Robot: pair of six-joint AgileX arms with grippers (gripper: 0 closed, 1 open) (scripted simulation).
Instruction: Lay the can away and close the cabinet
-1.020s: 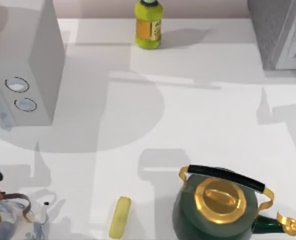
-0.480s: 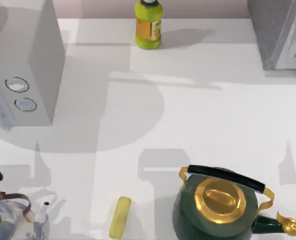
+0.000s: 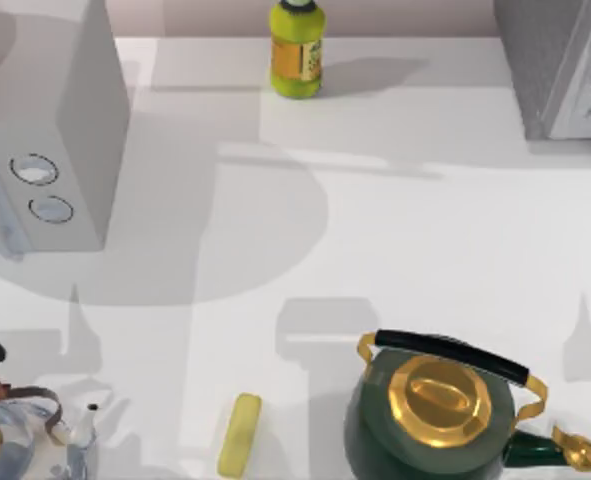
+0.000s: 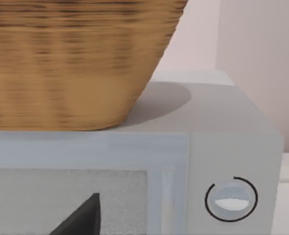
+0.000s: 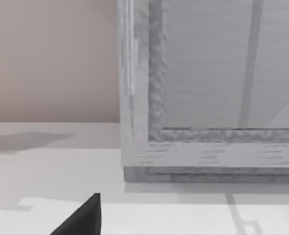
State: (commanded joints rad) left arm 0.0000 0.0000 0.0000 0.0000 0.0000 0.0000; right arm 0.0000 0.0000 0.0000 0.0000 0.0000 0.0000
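Observation:
The can is out of view. The cabinet (image 3: 560,65), grey speckled with a white framed door, stands at the table's far right corner. In the right wrist view the cabinet (image 5: 208,98) is close ahead, its white-framed panel facing the camera and lying against the body; I cannot tell if it is fully shut. A dark tip of my right gripper (image 5: 83,219) sits low in that view, short of the cabinet's base. A dark tip of my left gripper (image 4: 80,219) faces the pale grey box (image 4: 134,161).
A pale grey box with two dials (image 3: 45,140) stands at the left, with a wicker basket (image 4: 76,58) on top. A yellow-green bottle (image 3: 296,50) is at the back. A green kettle (image 3: 435,410), a yellow bar (image 3: 240,433) and a glass teapot (image 3: 20,440) line the front.
A thin arm shadow on the table's right side has slid from the middle right towards the front right. The things on the table have not moved.

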